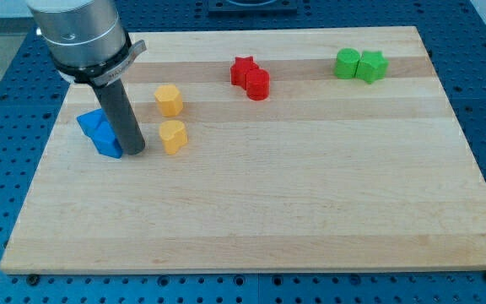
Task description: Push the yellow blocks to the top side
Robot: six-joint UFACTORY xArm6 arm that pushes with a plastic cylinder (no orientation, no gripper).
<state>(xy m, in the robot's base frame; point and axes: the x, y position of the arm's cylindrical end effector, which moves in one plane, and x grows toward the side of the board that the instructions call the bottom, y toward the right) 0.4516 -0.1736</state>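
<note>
Two yellow blocks sit at the board's upper left. A yellow hexagon block [168, 100] lies nearer the view's top. A yellow heart-like block [173, 136] lies just below it. My tip [133, 151] rests on the board, left of the lower yellow block with a small gap. It stands right against two blue blocks [100, 132] on its left. The rod rises up to the arm's grey body at the view's top left.
A red star block [243, 68] and a red cylinder block [258, 84] touch near the top centre. Two green blocks [361, 65] sit side by side at the top right. The wooden board [310, 194] has blue perforated table around it.
</note>
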